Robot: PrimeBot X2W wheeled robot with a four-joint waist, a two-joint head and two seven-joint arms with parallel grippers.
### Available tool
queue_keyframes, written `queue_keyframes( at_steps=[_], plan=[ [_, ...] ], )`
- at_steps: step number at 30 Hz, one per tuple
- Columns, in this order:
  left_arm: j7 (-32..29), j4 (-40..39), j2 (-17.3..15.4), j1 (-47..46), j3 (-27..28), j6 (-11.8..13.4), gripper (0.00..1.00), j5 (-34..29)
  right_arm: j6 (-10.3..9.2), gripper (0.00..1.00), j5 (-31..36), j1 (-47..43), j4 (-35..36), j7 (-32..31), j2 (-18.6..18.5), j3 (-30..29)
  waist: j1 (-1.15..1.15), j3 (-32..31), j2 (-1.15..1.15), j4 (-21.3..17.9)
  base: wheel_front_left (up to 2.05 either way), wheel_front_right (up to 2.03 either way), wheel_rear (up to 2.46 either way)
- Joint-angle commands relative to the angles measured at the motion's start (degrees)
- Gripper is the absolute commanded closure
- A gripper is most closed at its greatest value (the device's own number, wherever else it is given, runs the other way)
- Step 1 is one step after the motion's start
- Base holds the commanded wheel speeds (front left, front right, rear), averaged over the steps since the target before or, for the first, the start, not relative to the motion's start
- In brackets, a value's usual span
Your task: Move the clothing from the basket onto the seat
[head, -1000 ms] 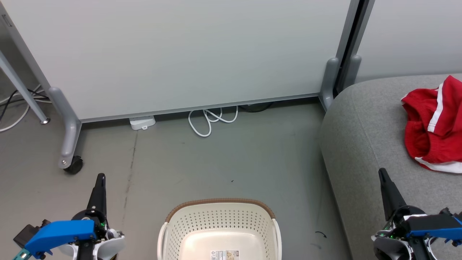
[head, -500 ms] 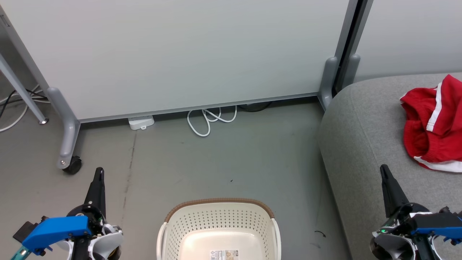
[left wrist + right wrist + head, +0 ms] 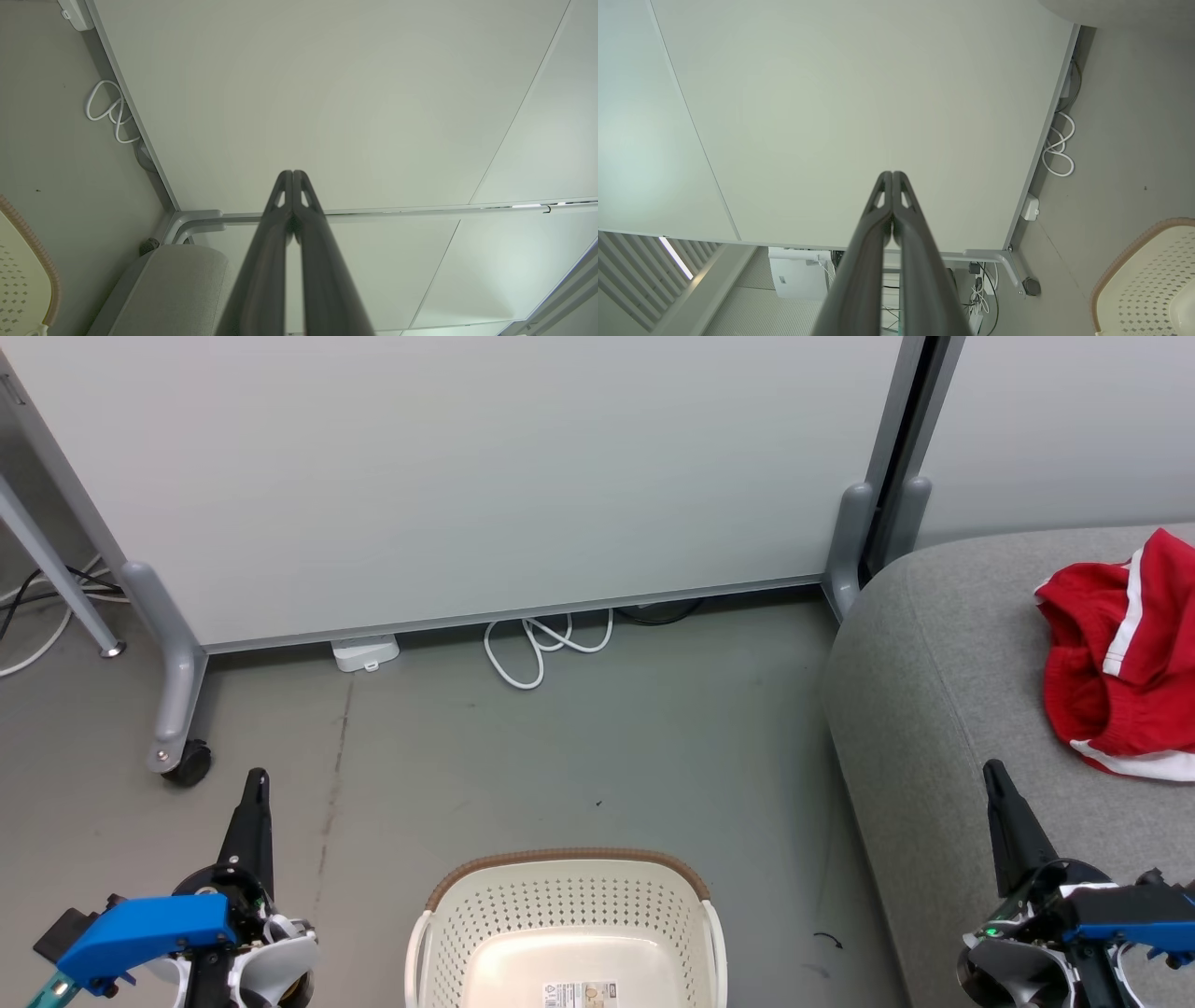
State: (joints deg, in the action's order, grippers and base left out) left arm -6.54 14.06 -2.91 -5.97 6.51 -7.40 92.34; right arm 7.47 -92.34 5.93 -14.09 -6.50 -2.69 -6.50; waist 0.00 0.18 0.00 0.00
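Last check before calling the move finished

The bright red shorts with white side stripes point(image 3: 1111, 672) lie crumpled on the large grey fabric sofa cushion point(image 3: 934, 691), well apart from the cream-white perforated plastic basket with a brown woven-look rim point(image 3: 569, 857), whose visible floor carries just a small paper label point(image 3: 581, 994); the left gripper point(image 3: 257, 782) hangs over the grey floor beside the basket, the right gripper point(image 3: 995, 780) over the cushion's near edge, each with its two dark fingers pressed together on nothing; the task seems near its end; the robot should probably look into the basket's hidden near half before stopping.
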Motion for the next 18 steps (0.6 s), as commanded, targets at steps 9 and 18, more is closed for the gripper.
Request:
queue_keyframes(
  at_steps=[9,18],
  plan=[
    [-0.19,-0.21,0.06,-0.55,0.15,-0.16,1.0,0.14,0.04,1.0,-0.16,0.56,0.21,-0.19,-0.36,-0.09,0.0,0.0,0.0,0.0,0.0,0.0,0.0],
    [-0.19,-0.21,0.06,-0.55,0.14,-0.17,1.0,0.14,0.04,1.0,-0.16,0.57,0.21,-0.19,-0.35,-0.09,0.0,0.0,0.0,0.0,0.0,0.0,0.0]
  ],
)
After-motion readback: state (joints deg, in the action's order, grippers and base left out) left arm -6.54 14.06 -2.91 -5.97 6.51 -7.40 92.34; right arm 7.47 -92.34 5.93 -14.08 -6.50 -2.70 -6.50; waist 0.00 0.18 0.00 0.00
